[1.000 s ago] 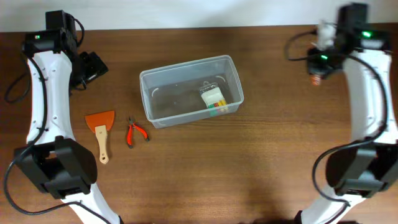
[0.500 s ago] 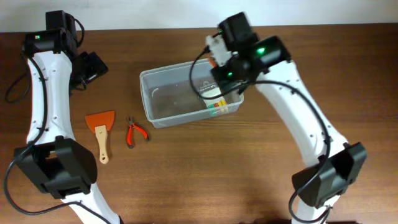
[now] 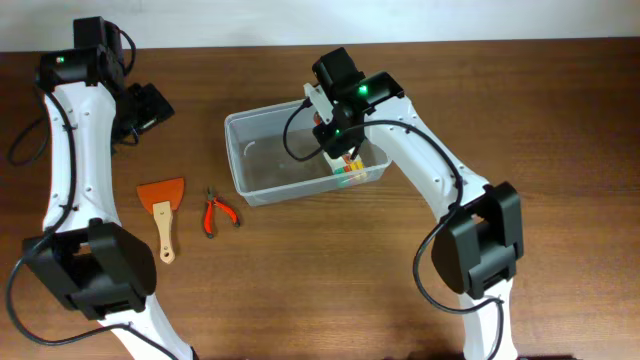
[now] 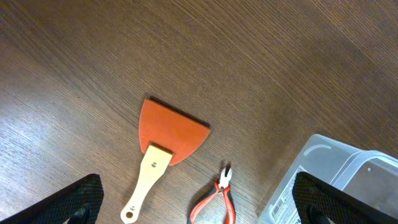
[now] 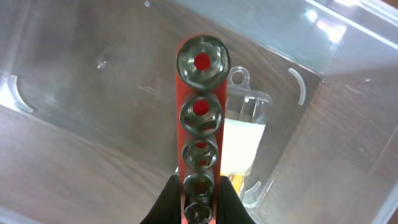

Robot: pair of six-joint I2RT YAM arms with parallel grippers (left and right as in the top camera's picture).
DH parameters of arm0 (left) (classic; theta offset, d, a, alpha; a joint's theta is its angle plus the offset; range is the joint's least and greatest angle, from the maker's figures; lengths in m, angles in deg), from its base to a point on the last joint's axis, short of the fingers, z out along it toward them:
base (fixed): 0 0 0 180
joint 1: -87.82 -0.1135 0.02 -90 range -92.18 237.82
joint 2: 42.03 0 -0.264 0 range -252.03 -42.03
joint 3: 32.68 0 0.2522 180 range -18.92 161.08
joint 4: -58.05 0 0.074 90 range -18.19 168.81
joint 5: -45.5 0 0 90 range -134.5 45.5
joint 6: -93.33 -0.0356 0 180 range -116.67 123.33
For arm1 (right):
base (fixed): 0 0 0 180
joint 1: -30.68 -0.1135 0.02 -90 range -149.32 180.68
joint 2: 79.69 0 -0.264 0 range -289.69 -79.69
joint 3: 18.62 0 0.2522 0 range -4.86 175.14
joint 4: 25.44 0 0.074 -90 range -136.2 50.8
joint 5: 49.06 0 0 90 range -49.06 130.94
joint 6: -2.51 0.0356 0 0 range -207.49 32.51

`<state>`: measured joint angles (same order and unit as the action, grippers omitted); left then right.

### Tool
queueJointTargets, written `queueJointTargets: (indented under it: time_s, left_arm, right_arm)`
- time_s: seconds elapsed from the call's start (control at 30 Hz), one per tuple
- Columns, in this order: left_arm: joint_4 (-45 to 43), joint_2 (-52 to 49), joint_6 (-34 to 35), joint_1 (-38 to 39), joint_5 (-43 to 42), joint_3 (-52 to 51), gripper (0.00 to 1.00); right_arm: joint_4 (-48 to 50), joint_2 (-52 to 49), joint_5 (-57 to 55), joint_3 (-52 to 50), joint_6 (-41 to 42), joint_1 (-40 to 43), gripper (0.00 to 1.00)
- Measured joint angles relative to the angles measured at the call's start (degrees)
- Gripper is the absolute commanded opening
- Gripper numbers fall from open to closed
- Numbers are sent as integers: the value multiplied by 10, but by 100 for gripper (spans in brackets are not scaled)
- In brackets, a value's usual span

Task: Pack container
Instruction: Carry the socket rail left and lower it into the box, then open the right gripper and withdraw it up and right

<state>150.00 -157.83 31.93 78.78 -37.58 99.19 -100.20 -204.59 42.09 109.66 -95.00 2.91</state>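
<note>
My right arm stretches over the container (image 3: 270, 165). The right gripper (image 5: 198, 200) is pinched tight on the near end of a red socket rail (image 5: 199, 112), which points straight ahead. Tub floor lies beneath the rail, a clear packet (image 5: 244, 146) just right of it, and the walls are clear on both sides. My left gripper (image 3: 148, 106) hangs fully spread above a scraper (image 4: 173, 130) and pliers (image 4: 214, 202).

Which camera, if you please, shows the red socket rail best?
The right wrist view: the socket rail sits centred, pinched in the right claw. Overhead, the arm hides it; the left wrist view misses it.
</note>
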Motion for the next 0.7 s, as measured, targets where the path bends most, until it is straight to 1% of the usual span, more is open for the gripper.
queueJointTargets:
  time_s: [0.23, 0.3, 0.33, 0.4, 0.47, 0.57, 0.6, 0.7]
  left_arm:
    - [0, 0, 0, 0, 0, 0, 99]
    - [0, 0, 0, 0, 0, 0, 99]
    - [0, 0, 0, 0, 0, 0, 99]
    - [0, 0, 0, 0, 0, 0, 99]
    - [0, 0, 0, 0, 0, 0, 99]
    - [0, 0, 0, 0, 0, 0, 99]
    - [0, 0, 0, 0, 0, 0, 99]
    - [0, 0, 0, 0, 0, 0, 99]
  right_arm:
    - [4, -39, 0, 0, 11, 18, 5]
    - [5, -56, 0, 0, 14, 26, 19]
    - [5, -58, 0, 0, 15, 30, 20]
    - [6, -58, 0, 0, 16, 37, 39]
    - [8, -58, -1, 0, 14, 44, 46]
    - [8, -58, -2, 0, 16, 51, 65]
    - [8, -58, -2, 0, 16, 53, 68]
    - [7, -58, -2, 0, 16, 53, 70]
